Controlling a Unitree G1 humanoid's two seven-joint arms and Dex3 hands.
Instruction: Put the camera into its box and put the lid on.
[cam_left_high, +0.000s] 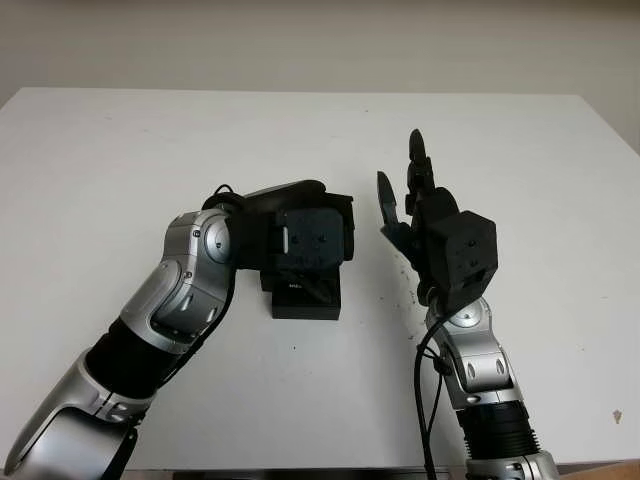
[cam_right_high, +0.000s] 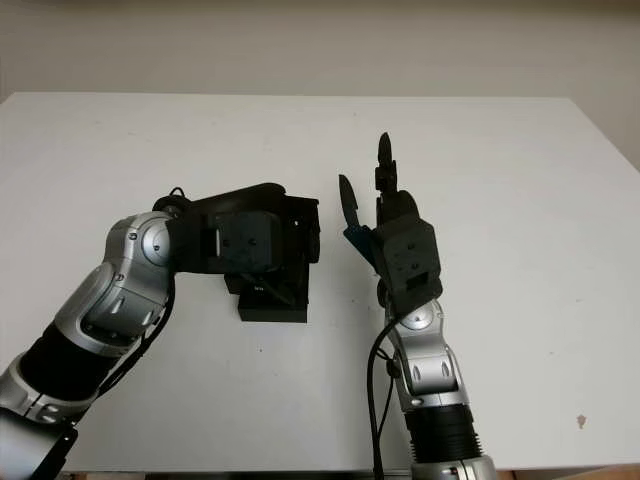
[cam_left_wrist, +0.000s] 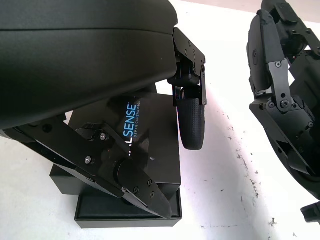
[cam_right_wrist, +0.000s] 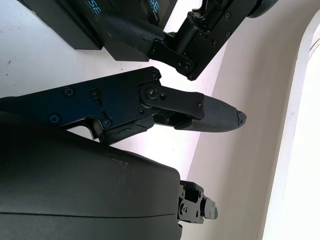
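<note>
Black and rectangular, the box (cam_left_high: 305, 298) is sitting near the middle of the white table (cam_left_high: 120, 150) in the left eye view. I am seeing its lid over it, not yet on, and the camera itself is hidden from me. My left hand (cam_left_high: 315, 240) is reaching in from the left and hovering directly over the far part of the box, covering most of the top. To the right, well clear of the box, my right hand (cam_left_high: 415, 205) is standing upright above the table with nothing in it.

From the right eye view, the same box (cam_right_high: 272, 302) is peeking out below my left hand (cam_right_high: 270, 240), and my right hand (cam_right_high: 375, 215) is holding its open pose just beside it, not touching.

Through the left wrist view, the lid (cam_left_wrist: 150, 135) is showing as a matte black top with white and blue lettering, slightly askew over the lower tray, whose edge is sticking out at one end. My left fingers (cam_left_wrist: 192, 122) are curling down around the lid, one rubber pad at its side edge; I cannot tell whether they are truly gripping it.

Through the right wrist view, my right fingers (cam_right_wrist: 215, 114) are extending freely, holding nothing, with the box corner (cam_right_wrist: 75, 30) lying beyond them.
</note>
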